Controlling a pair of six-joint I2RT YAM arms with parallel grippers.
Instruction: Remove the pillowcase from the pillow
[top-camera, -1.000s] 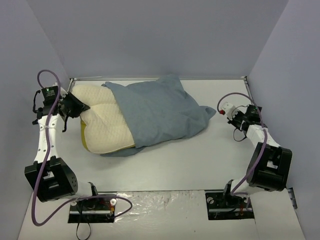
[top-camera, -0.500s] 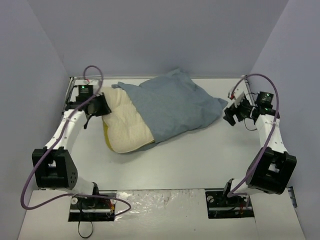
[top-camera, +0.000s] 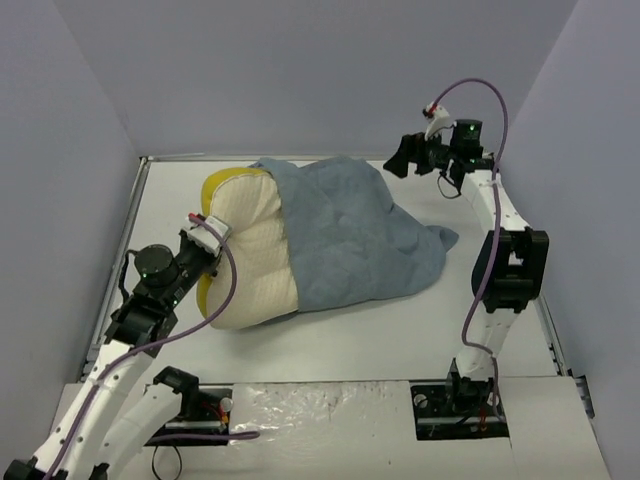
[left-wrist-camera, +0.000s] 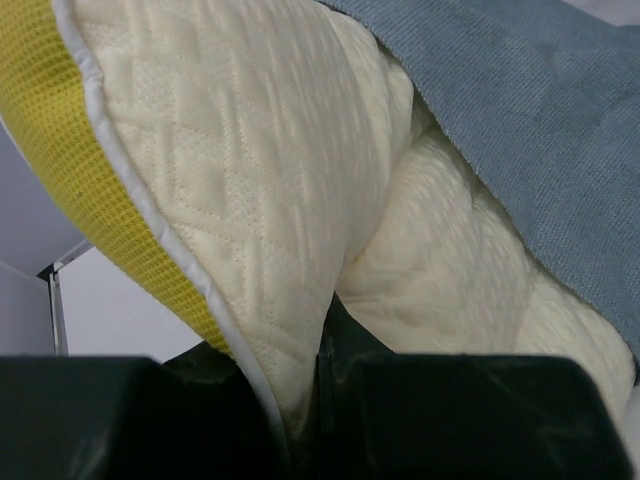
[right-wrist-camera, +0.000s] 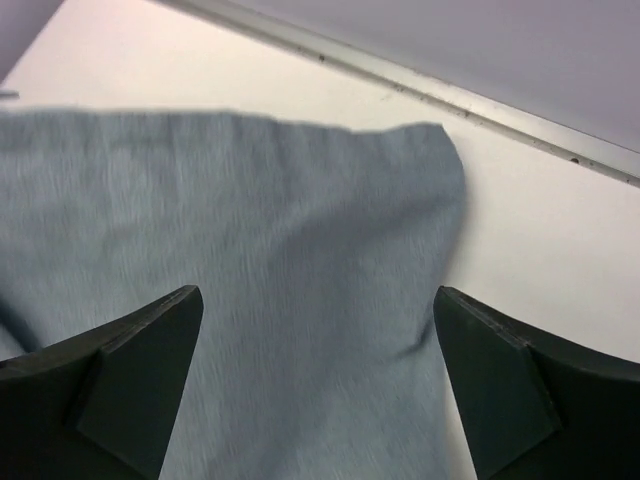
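The pillow, cream and quilted with yellow trim, lies left of centre, its left half bare. The grey-blue pillowcase still covers its right half and trails to a loose corner at the right. My left gripper is shut on the pillow's near left edge. In the left wrist view that gripper pinches a fold of the pillow beside the pillowcase. My right gripper hovers open at the back right. In its own view the right gripper hangs over a flat corner of the pillowcase, holding nothing.
The white table is boxed in by pale walls on three sides. A metal rim runs along the far edge just behind the pillowcase corner. Both arm bases and their cables sit at the near edge.
The right gripper opened and moved up to the back right. The left arm swung toward the near side, still gripping the pillow, turning it.
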